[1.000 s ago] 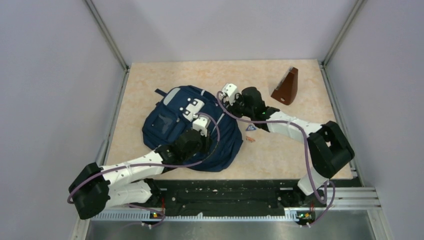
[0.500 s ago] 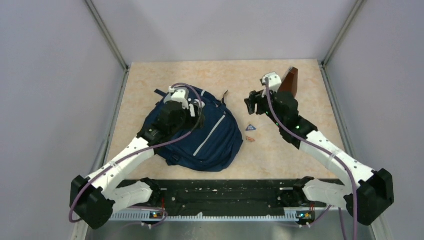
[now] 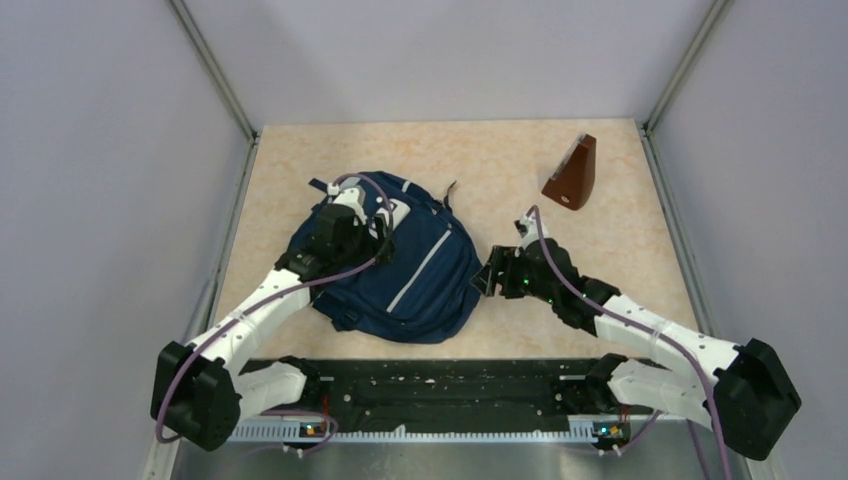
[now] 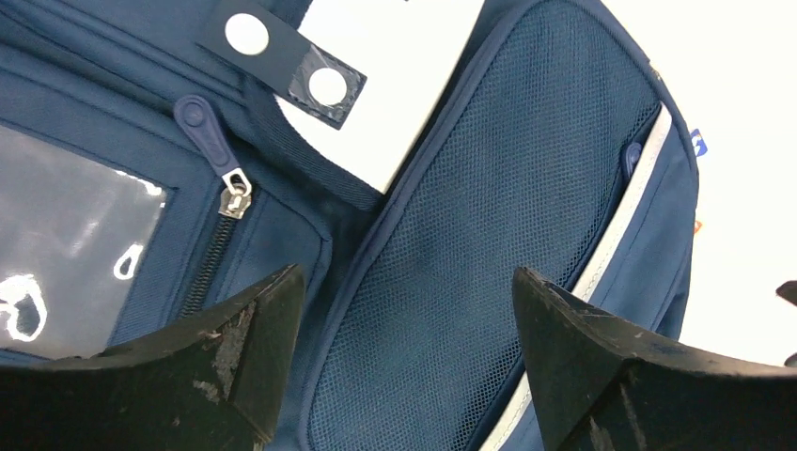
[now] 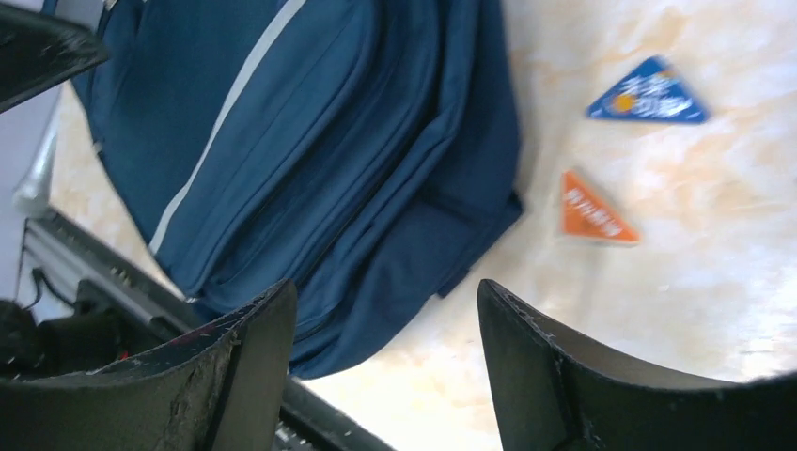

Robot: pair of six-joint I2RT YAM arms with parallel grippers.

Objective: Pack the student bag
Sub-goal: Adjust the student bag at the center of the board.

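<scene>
The student bag (image 3: 415, 275) lies flat on the table, navy with a pale stripe. My left gripper (image 3: 365, 235) hovers over its upper left part, open and empty. In the left wrist view, the bag's mesh pocket (image 4: 498, 216) shows between my wide-apart fingers (image 4: 254, 348), with a zipper pull (image 4: 209, 136) and a clear window pocket (image 4: 66, 244) to the left. My right gripper (image 3: 486, 282) is low beside the bag's right edge, open, with the bag's edge and some table between its fingertips (image 5: 536, 357). The bag's lower corner (image 5: 395, 235) lies just left of them.
A brown wedge-shaped object (image 3: 572, 175) stands at the back right. A small blue triangle (image 5: 648, 94) and an orange one (image 5: 594, 209) lie on the table right of the bag. Grey walls close in three sides; a black rail (image 3: 450, 385) runs along the near edge.
Both grippers have opened. The left moved from the bag's middle to its upper left. The right swung to the right, then came toward the near edge, beside the bag's right edge.
</scene>
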